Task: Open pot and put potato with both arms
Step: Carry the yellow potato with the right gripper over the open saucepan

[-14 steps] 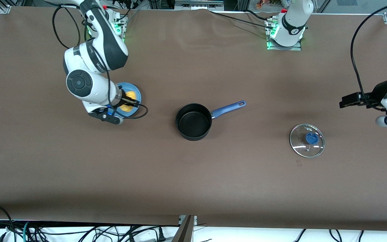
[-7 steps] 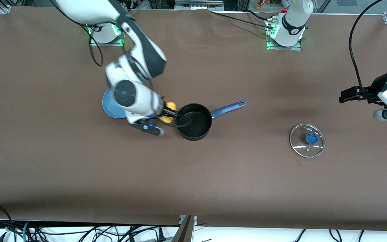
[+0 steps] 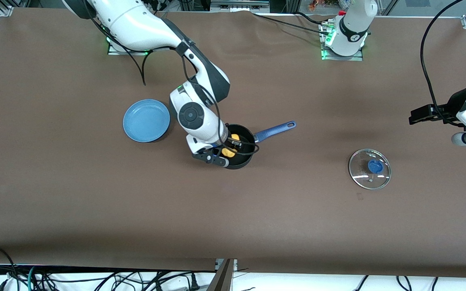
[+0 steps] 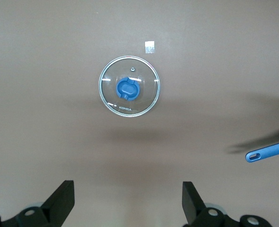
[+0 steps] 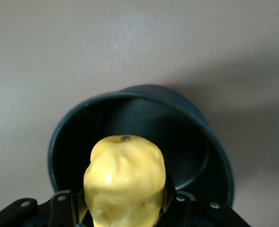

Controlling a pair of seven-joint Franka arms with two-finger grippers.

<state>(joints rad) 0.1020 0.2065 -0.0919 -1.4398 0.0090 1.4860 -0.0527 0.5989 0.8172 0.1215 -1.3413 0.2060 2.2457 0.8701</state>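
Note:
The black pot (image 3: 239, 161) with its blue handle (image 3: 275, 130) stands open in the middle of the table. My right gripper (image 3: 230, 148) is shut on the yellow potato (image 3: 229, 152) and holds it over the pot's mouth. In the right wrist view the potato (image 5: 124, 182) sits between the fingers, above the pot (image 5: 196, 142). The glass lid (image 3: 369, 168) with the blue knob lies flat on the table toward the left arm's end. My left gripper (image 3: 419, 119) is open and empty, raised above the table near that end. In the left wrist view the lid (image 4: 130, 86) lies well away from the open fingers (image 4: 61, 198).
An empty flat blue plate (image 3: 146, 120) lies beside the pot toward the right arm's end. A small pale square mark (image 4: 150, 47) lies on the brown cloth close to the lid. The pot handle's tip (image 4: 267, 151) shows in the left wrist view.
My right gripper has carried the potato from the blue plate across to over the pot. The plate is now bare. The left arm has barely moved.

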